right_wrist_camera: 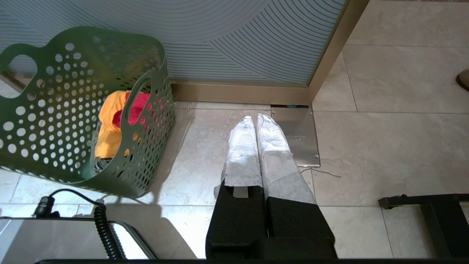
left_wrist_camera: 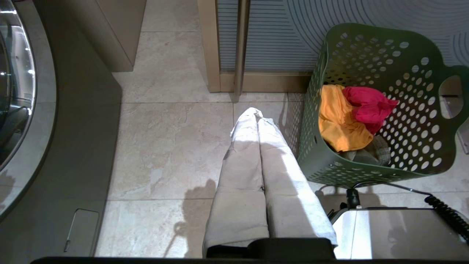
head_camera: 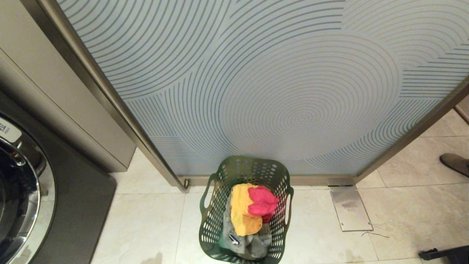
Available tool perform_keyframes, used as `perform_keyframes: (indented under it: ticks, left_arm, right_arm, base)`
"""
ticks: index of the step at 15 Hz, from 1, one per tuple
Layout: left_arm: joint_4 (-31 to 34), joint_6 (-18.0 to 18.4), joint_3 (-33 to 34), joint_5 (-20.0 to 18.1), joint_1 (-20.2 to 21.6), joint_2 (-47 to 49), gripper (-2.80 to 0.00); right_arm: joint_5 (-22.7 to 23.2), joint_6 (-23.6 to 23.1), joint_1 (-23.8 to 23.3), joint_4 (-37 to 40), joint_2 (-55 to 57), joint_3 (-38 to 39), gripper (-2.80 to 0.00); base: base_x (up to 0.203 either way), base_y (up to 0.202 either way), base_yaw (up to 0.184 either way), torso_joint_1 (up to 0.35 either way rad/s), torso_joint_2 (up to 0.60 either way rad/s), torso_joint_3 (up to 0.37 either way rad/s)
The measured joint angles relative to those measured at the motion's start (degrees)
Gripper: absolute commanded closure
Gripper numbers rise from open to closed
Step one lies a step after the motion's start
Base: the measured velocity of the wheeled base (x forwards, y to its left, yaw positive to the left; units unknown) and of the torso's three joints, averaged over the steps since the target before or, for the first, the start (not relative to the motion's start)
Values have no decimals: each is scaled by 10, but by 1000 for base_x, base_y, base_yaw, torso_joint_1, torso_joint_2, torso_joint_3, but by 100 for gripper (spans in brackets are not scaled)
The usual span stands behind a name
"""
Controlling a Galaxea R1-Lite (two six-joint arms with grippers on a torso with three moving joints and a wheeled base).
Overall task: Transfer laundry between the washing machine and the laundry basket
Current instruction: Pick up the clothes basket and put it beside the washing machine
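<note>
Perforated green plastic laundry basket (head_camera: 246, 172), crumpled soft laundry (head_camera: 249, 209) inside, both grippers' jaws closed, empty

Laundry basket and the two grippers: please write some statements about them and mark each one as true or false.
1. The laundry basket stands on the floor in front of the patterned panel. True.
2. The basket is empty. False: the laundry lies inside it, a yellow-orange piece, a pink-red piece and grey ones.
3. The left gripper is shut and holds nothing. True.
4. The right gripper is holding the pink-red garment. False: it is shut and empty, above the floor beside the basket.
5. The washing machine is on the right of the head view. False: it is at the left edge.
</note>
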Motion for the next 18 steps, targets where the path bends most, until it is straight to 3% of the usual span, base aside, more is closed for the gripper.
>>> perform_keyframes:
  ticks: [2,5,7,10,14,18]
  left_arm:
    - [1,-1,0,0,0,0,0]
    - [6,15,-19,2,0,0,0]
    - [39,26,-72,-2,0,10,0]
    - [99,47,-160,-15,-5,81,0]
    - [115,60,-282,-36,-19,279,0]
    - [118,71,-421,-60,-24,539,0]
  right_arm:
    - [-2,19,0,1,0,0,0]
    - [-2,7,1,11,0,-9,0]
    - [1,9,1,28,3,-60,0]
    - [7,9,1,127,54,-192,0]
    - [16,13,1,195,233,-332,0]
    - [76,35,10,178,469,-402,0]
  base:
    - [0,0,0,0,0,0]
    - [0,0,0,0,0,0]
    - [0,0,0,0,0,0]
    - [0,0,0,0,0,0]
    - [0,0,0,0,0,0]
    - [0,0,0,0,0,0]
